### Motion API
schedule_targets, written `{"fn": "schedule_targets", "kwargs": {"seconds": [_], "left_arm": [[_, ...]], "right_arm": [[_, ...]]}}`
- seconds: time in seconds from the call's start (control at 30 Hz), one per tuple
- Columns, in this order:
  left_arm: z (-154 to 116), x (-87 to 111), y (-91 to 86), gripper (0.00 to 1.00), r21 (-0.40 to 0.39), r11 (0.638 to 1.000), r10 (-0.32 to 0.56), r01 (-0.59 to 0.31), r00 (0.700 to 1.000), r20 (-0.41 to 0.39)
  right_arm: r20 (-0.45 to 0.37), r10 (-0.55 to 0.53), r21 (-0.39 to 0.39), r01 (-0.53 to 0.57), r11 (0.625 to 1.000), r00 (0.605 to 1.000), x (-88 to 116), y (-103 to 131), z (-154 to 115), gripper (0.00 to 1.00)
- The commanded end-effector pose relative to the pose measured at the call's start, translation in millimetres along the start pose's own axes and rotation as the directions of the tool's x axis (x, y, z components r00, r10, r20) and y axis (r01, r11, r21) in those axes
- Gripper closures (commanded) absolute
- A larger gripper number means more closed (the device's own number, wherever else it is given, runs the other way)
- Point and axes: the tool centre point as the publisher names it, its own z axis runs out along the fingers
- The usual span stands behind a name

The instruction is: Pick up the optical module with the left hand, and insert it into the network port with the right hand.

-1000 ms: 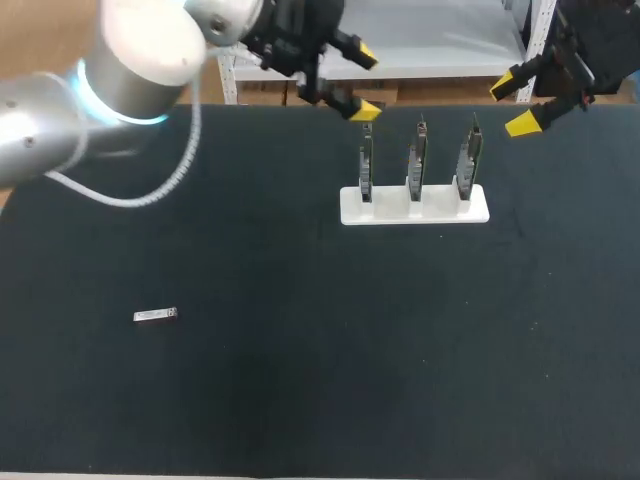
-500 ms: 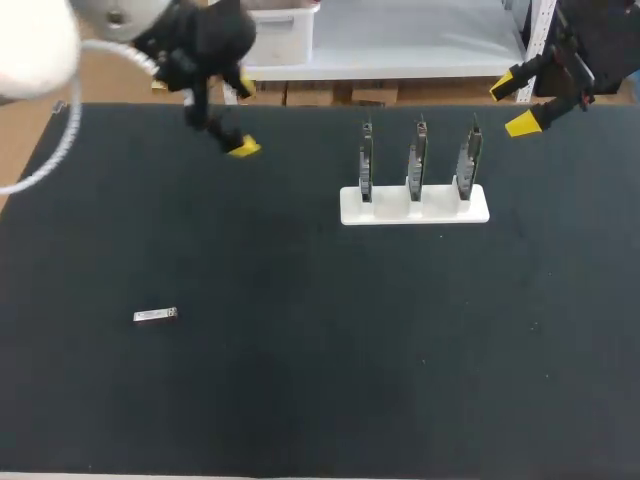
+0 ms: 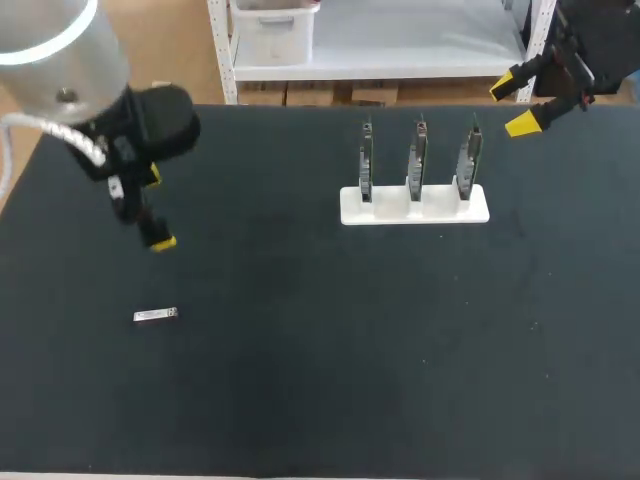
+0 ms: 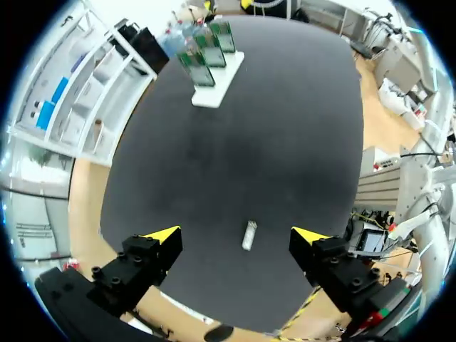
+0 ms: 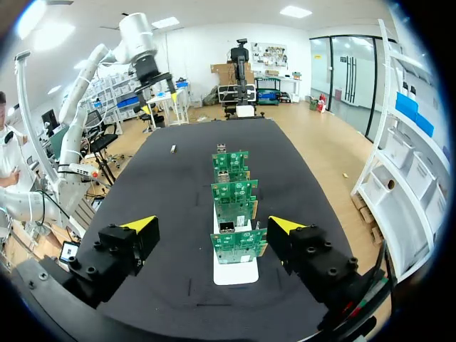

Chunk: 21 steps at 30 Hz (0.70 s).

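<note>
The optical module (image 3: 155,315), a small silver bar, lies flat on the black table (image 3: 300,380) at the left. My left gripper (image 3: 155,210) hangs open above it and a little farther back, nothing between its fingers. In the left wrist view the module (image 4: 249,234) lies on the mat between and below the spread yellow tips of the left gripper (image 4: 236,235). Three upright green boards with network ports (image 3: 416,160) stand in a white holder (image 3: 414,205) at the back right. My right gripper (image 3: 515,105) is open above the table's far right edge, behind the boards (image 5: 235,206).
The white holder (image 5: 235,271) lies just ahead of the right gripper (image 5: 212,225), its boards in a row running away from it. The module (image 5: 173,149) shows far off across the mat, beneath my left arm (image 5: 135,43).
My left arm has swung from the back middle, near the boards, to the left and down toward the module, staying open. The right arm has not moved.
</note>
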Motion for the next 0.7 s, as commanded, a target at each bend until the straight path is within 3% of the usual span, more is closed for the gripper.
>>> {"fn": "schedule_targets", "kwargs": {"seconds": [0.03,0.2,0.33,0.7], "left_arm": [[12,11.4,-23.0,0.00,-0.147,0.989,-0.009,0.004,0.999,-0.038],[37,35.9,-30.3,0.00,-0.131,0.991,-0.011,-0.001,0.996,-0.090],[52,50.8,-30.9,0.00,-0.098,0.995,-0.010,0.002,0.997,-0.078],[87,62.0,-19.1,0.00,0.019,0.996,0.088,-0.088,0.996,-0.023]], "right_arm": [[-0.001,0.000,0.005,0.000,1.000,1.000,0,2,0,0.00],[-0.001,0.000,0.005,0.000,1.000,1.000,0,2,0,0.00],[-0.001,0.000,0.005,0.000,1.000,1.000,0,2,0,0.00],[-0.001,0.000,0.005,0.000,1.000,1.000,0,2,0,0.00]]}}
